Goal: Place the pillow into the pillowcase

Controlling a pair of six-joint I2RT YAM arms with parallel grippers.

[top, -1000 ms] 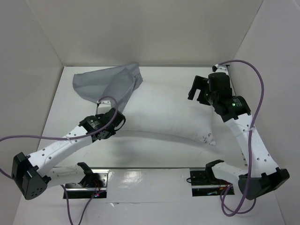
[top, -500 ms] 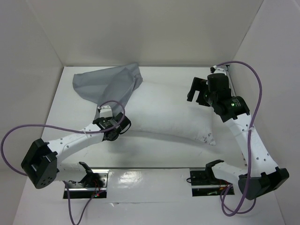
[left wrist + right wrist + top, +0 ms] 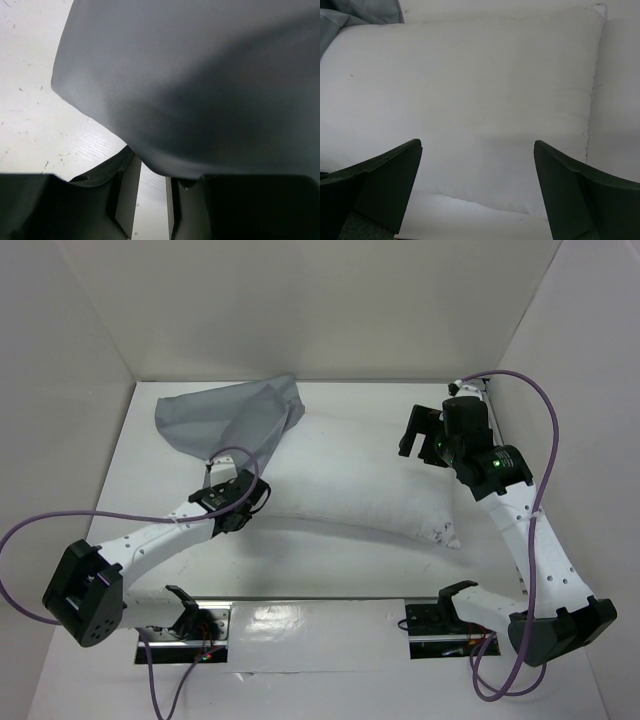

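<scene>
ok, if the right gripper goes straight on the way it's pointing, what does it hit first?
The pillow. In its wrist view the open right gripper frames white cushion straight ahead; the pillowcase sits off in the top-left corner. The gap to the pillow is unclear.

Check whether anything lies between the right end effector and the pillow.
Nothing visible does. The right end effector, open wide, hangs above the right end of the pillow, and its wrist view shows only bare white pillow between its jaws.

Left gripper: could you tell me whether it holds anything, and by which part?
Cannot be told: the left gripper sits at the pillowcase's near edge, but cloth hides any pinch.
</scene>
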